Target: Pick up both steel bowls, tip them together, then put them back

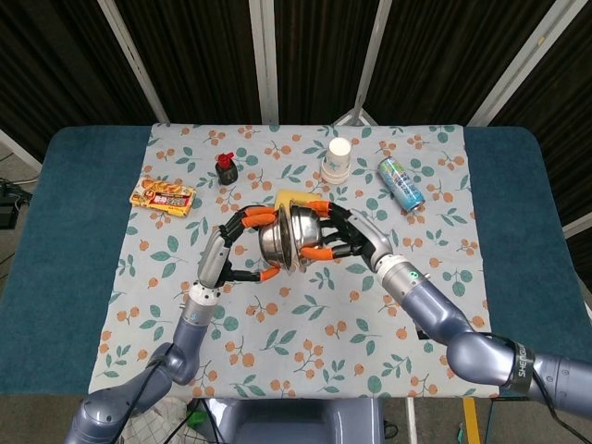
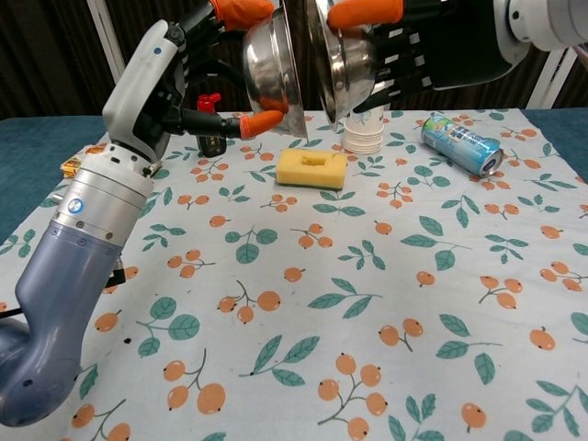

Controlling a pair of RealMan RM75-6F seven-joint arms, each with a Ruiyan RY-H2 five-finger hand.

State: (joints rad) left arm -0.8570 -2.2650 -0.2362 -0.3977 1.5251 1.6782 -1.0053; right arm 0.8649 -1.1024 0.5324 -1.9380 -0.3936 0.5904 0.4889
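Table: floral cloth (image 2: 386, 303) over blue top, dark curtain behind.
Left hand (image 2: 197, 69): clamps left bowl (image 2: 266, 64), raised, tipped on edge.
Right hand (image 2: 432, 50): clamps right bowl (image 2: 333, 60), same height, tipped.
Bowls: rims facing, narrow gap in chest view; contents not visible.
Progress: lifted and tipped together; putting back remains.
Below: sponge (image 2: 311, 169), cup (image 2: 364, 129).

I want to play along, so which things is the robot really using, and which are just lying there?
Using:
left steel bowl, held by the left hand
right steel bowl, held by the right hand

Just lying there:
yellow sponge
paper cup
drink can
snack packet
small black bottle with red cap
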